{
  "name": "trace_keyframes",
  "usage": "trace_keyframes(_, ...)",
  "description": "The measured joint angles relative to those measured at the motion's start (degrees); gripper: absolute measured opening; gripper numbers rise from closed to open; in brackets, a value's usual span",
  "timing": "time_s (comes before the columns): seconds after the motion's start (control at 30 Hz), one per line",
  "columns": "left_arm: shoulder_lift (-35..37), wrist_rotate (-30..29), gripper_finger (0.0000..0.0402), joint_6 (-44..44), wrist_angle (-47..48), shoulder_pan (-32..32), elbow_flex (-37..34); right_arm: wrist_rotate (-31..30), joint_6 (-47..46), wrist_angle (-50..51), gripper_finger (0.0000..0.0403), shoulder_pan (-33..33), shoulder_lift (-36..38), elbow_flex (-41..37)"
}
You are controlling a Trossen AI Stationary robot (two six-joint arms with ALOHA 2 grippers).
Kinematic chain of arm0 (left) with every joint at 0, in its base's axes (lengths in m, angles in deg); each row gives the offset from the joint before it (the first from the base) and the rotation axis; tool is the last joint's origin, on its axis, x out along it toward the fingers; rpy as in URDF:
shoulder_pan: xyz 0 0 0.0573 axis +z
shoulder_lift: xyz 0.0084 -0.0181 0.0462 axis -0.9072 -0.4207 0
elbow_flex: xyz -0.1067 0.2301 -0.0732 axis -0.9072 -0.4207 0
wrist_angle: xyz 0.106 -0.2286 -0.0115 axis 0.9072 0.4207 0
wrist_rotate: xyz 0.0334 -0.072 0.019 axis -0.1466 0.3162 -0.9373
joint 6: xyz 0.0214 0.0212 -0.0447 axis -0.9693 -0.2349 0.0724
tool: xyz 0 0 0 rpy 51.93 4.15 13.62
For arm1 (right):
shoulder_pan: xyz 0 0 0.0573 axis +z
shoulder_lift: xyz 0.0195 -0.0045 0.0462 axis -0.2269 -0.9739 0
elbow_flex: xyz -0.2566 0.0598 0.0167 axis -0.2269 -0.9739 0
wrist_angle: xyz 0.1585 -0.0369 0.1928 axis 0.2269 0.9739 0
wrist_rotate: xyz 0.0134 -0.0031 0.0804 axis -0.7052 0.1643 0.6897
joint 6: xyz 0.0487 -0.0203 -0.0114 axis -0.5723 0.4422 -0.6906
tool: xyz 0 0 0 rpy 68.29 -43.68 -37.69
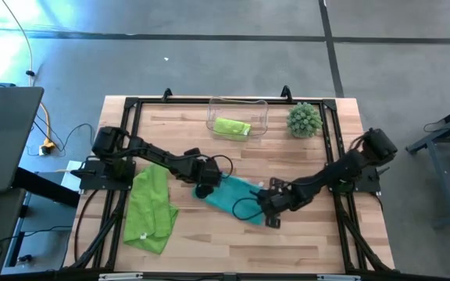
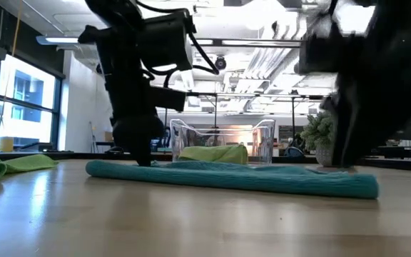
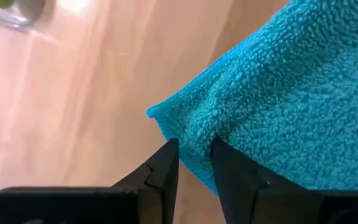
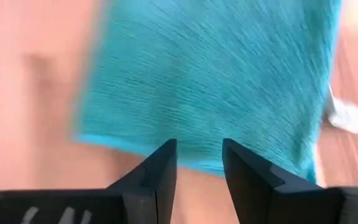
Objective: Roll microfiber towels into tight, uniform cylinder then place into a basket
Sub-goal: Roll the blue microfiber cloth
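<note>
A teal towel (image 1: 233,197) lies flat on the table between my two grippers and also shows in the low view (image 2: 248,178). My left gripper (image 1: 204,188) is closing on the towel's left end. My right gripper (image 1: 270,211) is open, and its fingertips (image 4: 166,155) stand low over the towel's right-hand edge (image 4: 197,163). One lime green towel (image 1: 151,207) lies spread out at the table's left. Another lime green towel (image 1: 231,127) lies rolled inside the clear basket (image 1: 261,109) at the far edge. My left gripper's two fingers still stand apart at a small raised ridge of the teal towel (image 3: 196,134), close to the towel's corner (image 3: 157,113). The fingers come from above, pointing down. The rest of the towel lies flat and slack on the table. My right gripper stands at the towel's edge; I cannot tell whether it touches it.
A round spiky green plant ball (image 1: 304,119) stands right of the basket at the far edge. A black frame (image 1: 131,105) runs around the wooden table top. Bare wood (image 1: 233,242) lies near the front edge.
</note>
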Motion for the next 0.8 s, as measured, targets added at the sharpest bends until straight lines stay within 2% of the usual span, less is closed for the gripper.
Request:
trace_keyframes(0.1, -0.1, -1.8, 0.0079, -4.9, -0.2, 1.3, -0.1, -1.8, 1.4, 1.5, 0.0121, 0.6, 4.1, 0.1)
trace_keyframes(0.23, -0.2, -4.0, 0.0072, -16.7, -1.2, 2.3, 1.7, -7.9, 1.5, 3.7, 0.0121, 0.3, 8.4, 0.1)
trace_keyframes(0.37, 0.6, -0.1, 0.0068, -20.2, -1.2, 2.3, 5.8, -10.7, 4.3, 4.7, 0.0121, -1.3, 9.0, 0.1)
trace_keyframes(0.53, 2.0, 9.8, 0.0061, -12.0, -1.6, -1.8, 8.7, -11.6, 11.2, 7.2, 0.0121, -4.0, 8.1, 0.1)
trace_keyframes(0.6, 1.9, 12.1, 0.0058, -7.7, -1.6, -4.1, 8.6, -11.7, 14.3, 6.9, 0.0121, -5.1, 7.5, 0.1)
trace_keyframes(0.7, 1.9, 12.3, 0.0052, -2.9, -3.3, -7.7, 7.6, -11.7, 21.7, 6.7, 0.0121, -6.2, 6.3, 0.1)
trace_keyframes(0.8, 1.9, 9.2, 0.0047, 2.4, -6.0, -10.6, 5.1, -11.1, 28.9, 6.4, 0.0121, -6.9, 5.0, 0.1)
